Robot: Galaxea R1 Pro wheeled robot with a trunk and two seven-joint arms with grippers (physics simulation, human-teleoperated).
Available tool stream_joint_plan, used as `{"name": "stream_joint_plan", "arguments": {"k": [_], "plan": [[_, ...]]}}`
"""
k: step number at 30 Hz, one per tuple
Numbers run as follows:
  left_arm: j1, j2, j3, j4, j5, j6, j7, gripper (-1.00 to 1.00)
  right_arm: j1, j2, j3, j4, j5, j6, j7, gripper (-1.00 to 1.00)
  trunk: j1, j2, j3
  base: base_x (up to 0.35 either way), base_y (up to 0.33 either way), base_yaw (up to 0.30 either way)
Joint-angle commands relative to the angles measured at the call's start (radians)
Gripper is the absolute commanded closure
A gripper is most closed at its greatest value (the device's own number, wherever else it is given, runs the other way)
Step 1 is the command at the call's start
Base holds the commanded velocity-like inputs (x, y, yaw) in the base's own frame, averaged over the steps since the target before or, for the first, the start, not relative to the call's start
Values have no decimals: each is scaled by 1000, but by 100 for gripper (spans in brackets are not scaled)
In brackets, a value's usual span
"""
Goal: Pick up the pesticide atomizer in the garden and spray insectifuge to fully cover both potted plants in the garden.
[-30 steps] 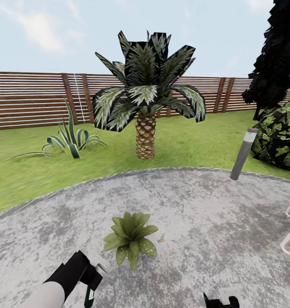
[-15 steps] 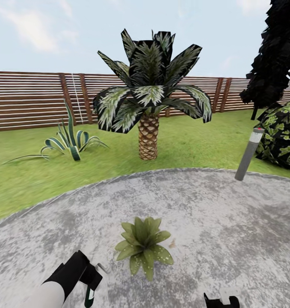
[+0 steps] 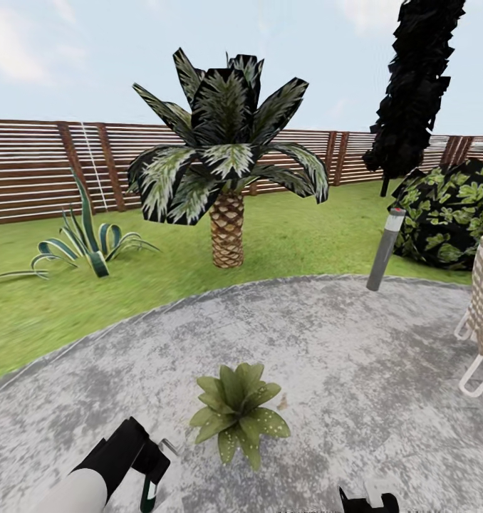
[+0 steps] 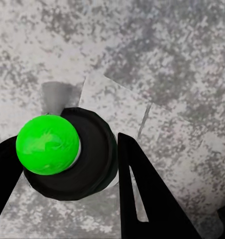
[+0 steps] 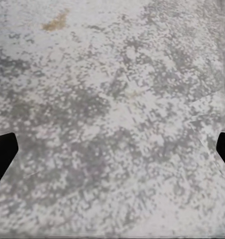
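Pesticide atomizer (image 3: 149, 491) sits at the lower left of the head view, a slim dark-green bottle with a white band, clamped in the left gripper (image 3: 153, 472) with its small grey nozzle (image 3: 169, 447) poking up past the black fingers. I judge it light, rigid and rather slick-sided, so the hold belongs on the body below the nozzle, leaving the spout free; a bottle this narrow could twist in the jaws if squeezed off-centre.

The left wrist view looks straight down the bottle: a bright green ball (image 4: 48, 144) sits over a round black disc (image 4: 90, 159), flanked by two dark fingers (image 4: 142, 194) over mottled stone. What that green ball is, I cannot tell. The head view gives none of this end-on detail, but it does show the aim: one potted plant (image 3: 240, 412), a low speckled rosette, stands on the grey patio (image 3: 355, 356) just right of and above the held bottle.

The right gripper (image 3: 368, 500) peeks in at the bottom edge. In the right wrist view its fingertips (image 5: 3, 154) stand far apart at the two sides of the frame with bare stone between, so it is spread and empty.

Beyond the patio are the palm (image 3: 227, 178), the lawn (image 3: 298, 235), the slatted fence (image 3: 35, 171) and a grey lamp post (image 3: 385, 248).
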Motion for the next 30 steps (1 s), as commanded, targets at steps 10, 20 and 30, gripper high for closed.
{"name": "stream_joint_plan", "arguments": {"k": [10, 20, 30], "plan": [[-22, 32, -11, -20, -139, 144, -190, 100, -1, -1, 5, 0, 1, -2, -1, -100, 0, 0, 0, 0, 2, -178], [-38, 61, -13, -232, -257, 160, -458, 100, -1, -1, 5, -1, 1, -2, -2, -100, 0, 0, 0, 0, 0, -3], [-37, 63, -13, -235, -256, 161, -460, 100, -1, -1, 5, -2, 1, -1, -2, -100, 0, 0, 7, -7, 154, -207]]}}
